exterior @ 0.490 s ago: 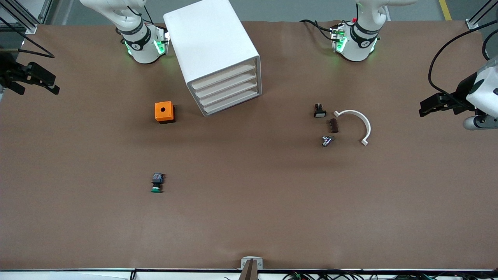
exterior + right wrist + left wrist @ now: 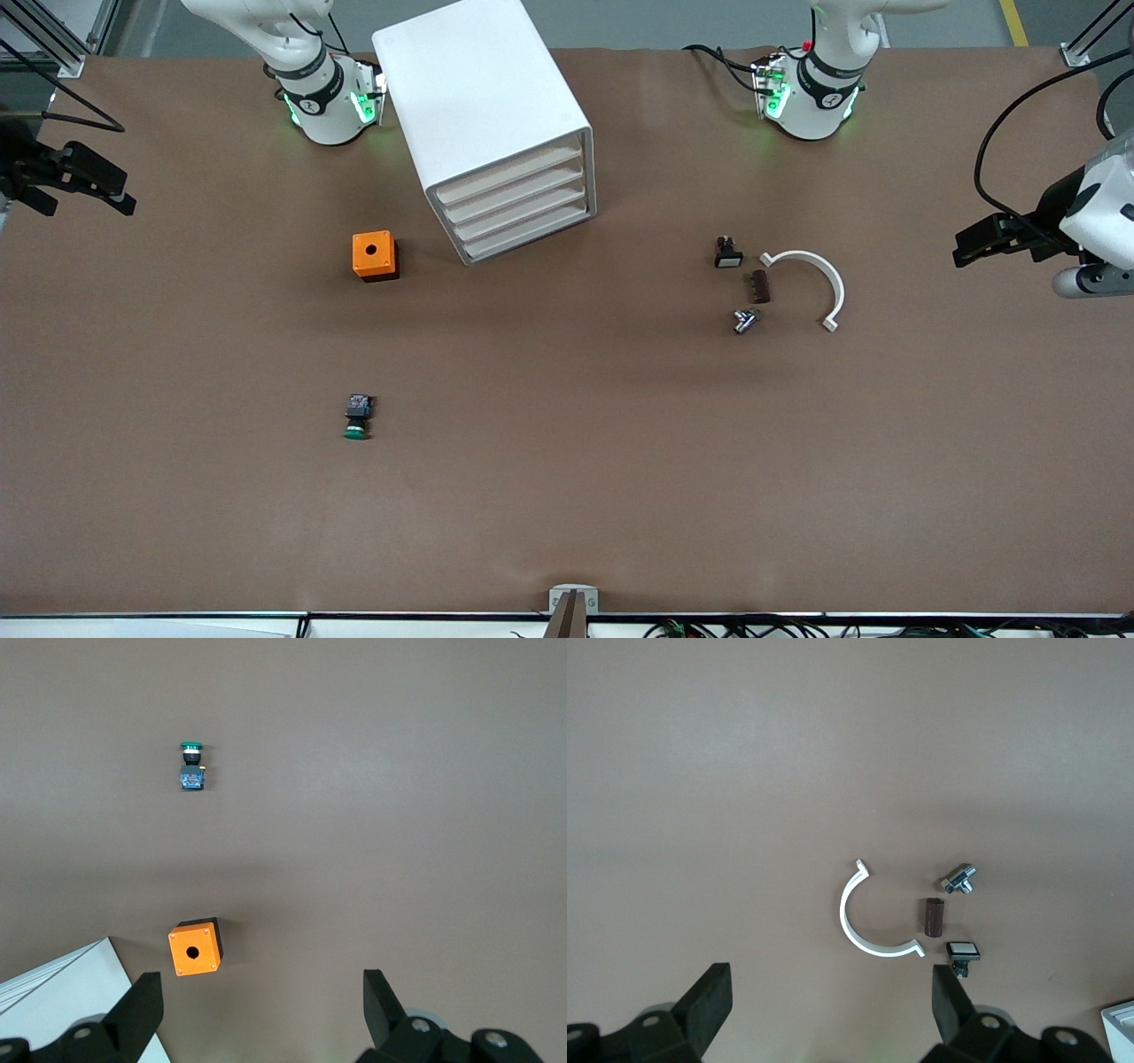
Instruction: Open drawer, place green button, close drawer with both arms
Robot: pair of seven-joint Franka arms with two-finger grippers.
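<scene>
Lying on its side on the brown tabletop (image 2: pixel 567 496): the button (image 2: pixel 357 416), green cap toward the front camera, well apart from both hands, nearer to the front camera than the orange box (image 2: pixel 374 255). Standing beside that box, farther from the camera: the white drawer cabinet (image 2: pixel 483 115), all four drawers shut.

Hanging over the tabletop's edge at the right arm's end: the right hand (image 2: pixel 75 182), fingers (image 2: pixel 137 1014) spread wide, holding nothing.

Hanging over the left arm's end: the left hand (image 2: pixel 979 244), fingers (image 2: pixel 709 1005) spread wide, holding nothing.

Lying together toward the left arm's end: a white half-ring (image 2: pixel 811 283), a brown block (image 2: pixel 760 286), a metal fitting (image 2: pixel 744 321) and a black-and-white switch part (image 2: pixel 727 252).
</scene>
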